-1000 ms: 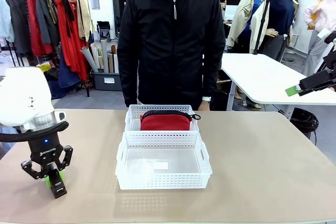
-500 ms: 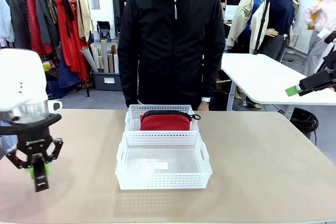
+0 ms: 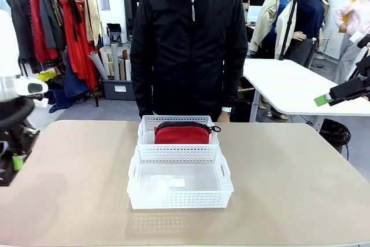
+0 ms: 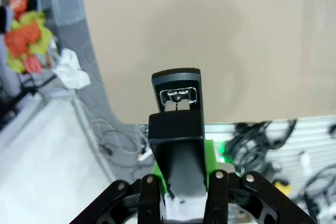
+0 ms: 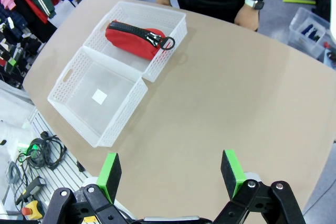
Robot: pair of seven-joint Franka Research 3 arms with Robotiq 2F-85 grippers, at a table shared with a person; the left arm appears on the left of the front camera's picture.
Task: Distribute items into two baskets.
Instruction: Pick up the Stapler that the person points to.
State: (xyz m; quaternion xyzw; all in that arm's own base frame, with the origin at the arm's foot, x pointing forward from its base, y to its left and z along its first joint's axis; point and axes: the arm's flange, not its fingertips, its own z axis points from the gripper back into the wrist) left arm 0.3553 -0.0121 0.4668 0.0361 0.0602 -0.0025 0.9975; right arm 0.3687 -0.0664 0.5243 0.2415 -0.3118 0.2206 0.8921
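Black and elongated, the stapler point(image 4: 176, 129) shows a small metal throat at its tip. It is clenched between the green pads of the left gripper point(image 4: 184, 163) at the table's left edge, well apart from the baskets. The red soft fabric pouch point(image 3: 181, 135), black zipper on top, lies in the far basket point(image 3: 145, 124). The near basket point(image 3: 179, 199), white perforated plastic with cut-out handles, has a small white label point(image 3: 177, 183) on its floor. The right gripper point(image 5: 170, 170) hangs high above the tan table point(image 3: 289, 189), jaws spread wide, grasping nothing.

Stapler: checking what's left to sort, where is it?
In the left wrist view, the stapler is clamped in the left tool, near the edge of the table.
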